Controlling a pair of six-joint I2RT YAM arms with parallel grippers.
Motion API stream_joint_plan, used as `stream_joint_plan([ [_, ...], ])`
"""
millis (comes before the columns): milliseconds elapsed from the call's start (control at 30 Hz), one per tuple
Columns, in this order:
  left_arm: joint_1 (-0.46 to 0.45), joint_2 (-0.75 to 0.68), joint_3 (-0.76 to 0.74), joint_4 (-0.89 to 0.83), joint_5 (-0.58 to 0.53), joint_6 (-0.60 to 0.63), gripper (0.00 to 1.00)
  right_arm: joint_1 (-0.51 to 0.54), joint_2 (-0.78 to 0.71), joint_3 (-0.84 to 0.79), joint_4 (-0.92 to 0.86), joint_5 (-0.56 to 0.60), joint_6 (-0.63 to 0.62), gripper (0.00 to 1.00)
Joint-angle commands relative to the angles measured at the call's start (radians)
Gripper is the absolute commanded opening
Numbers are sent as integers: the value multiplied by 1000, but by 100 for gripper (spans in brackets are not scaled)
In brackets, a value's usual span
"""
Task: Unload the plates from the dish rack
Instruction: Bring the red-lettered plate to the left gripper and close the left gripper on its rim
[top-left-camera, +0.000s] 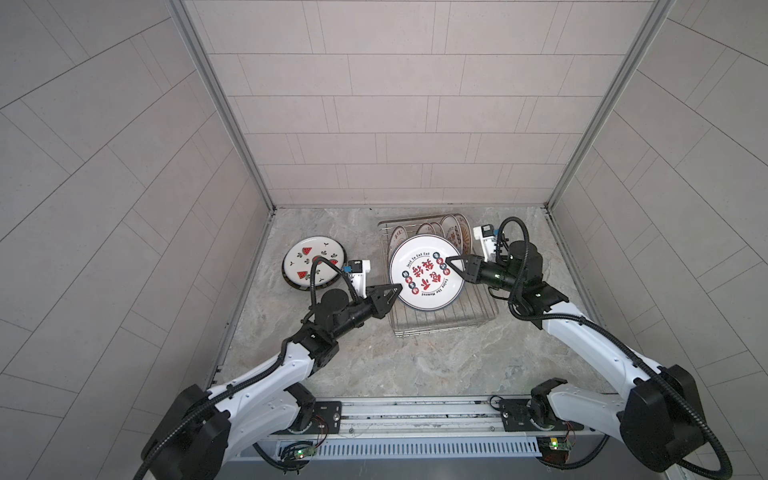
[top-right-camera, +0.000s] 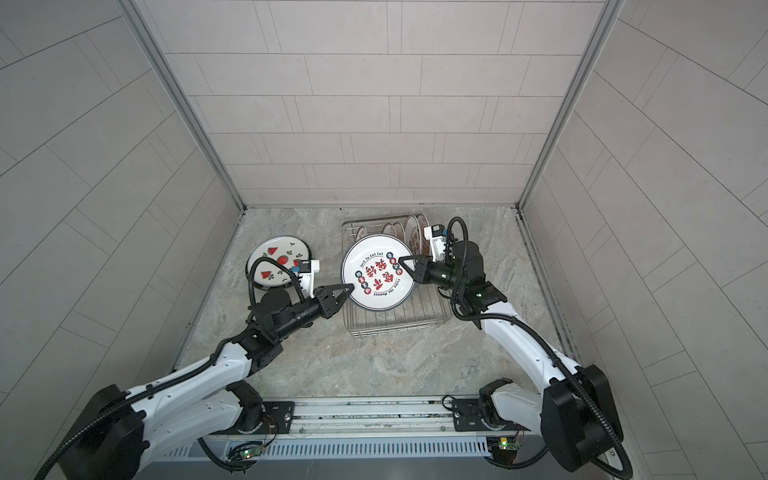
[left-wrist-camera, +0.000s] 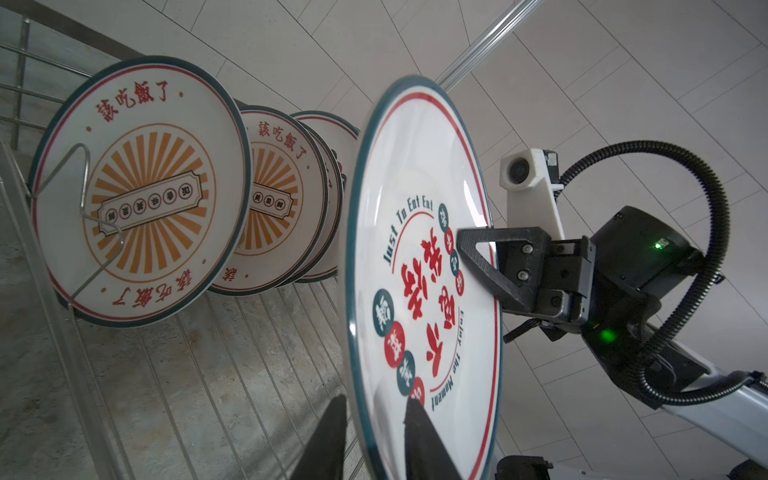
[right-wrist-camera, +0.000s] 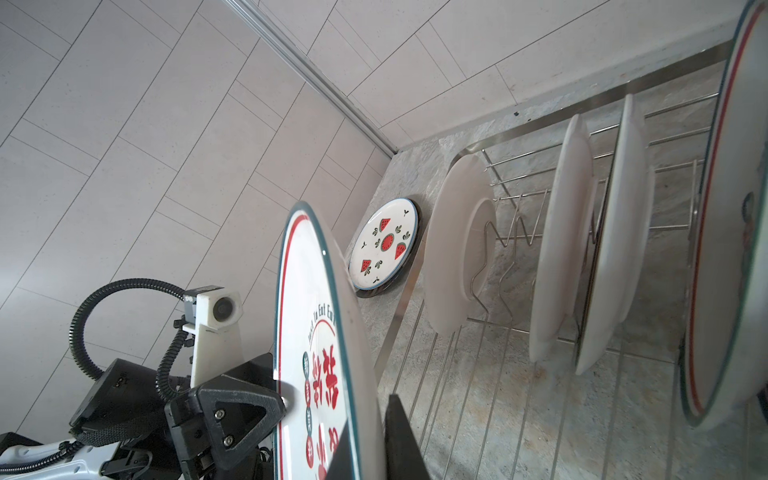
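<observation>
held plate: red-character plate (top-left-camera: 426, 272), above the front half of the dish rack (top-left-camera: 478, 309), lifted off its rods
orientation: face up toward the top cameras. Round, so the only axis is the grip line, rim to rim across the rack's width. "Just To Eat Eat" reads roughly upright in both top views
look: white, teal rim, thin red ring, big red characters, "Just To Eat Eat" / "Enjoy The Moment"
left gripper (top-left-camera: 398, 287): pinching the rim on the rack's left side
right gripper (top-left-camera: 448, 262): pinching the opposite rim, on the rack's right side
still in rack: sunburst plates (left-wrist-camera: 141, 191) on edge between the prongs, at the rack's back
off rack: watermelon plate (top-left-camera: 313, 259) flat, face up, left of the rack and apart from it
</observation>
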Motion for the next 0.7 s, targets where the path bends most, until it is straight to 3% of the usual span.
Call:
stream_joint_plan([
  [0,-5,2,32,35,-16,-34,21,1,-44,-1,60,-22,0,7],
  [200,-6,46,43,52,-13,-58,24,15,-45,5,32,-16,-29,8],
  [367,-6,74,51,43,-17,-71,1,16,-53,9,-4,9,-55,8],
  [433,-5,79,55,31,-24,-75,0,17,-55,11,-13,16,-63,8],
  [600,-6,76,56,23,-41,-84,0,20,-62,17,-41,28,-77,16],
  [667,-5,71,52,28,-48,-96,0,21,-65,20,-57,35,-85,25],
])
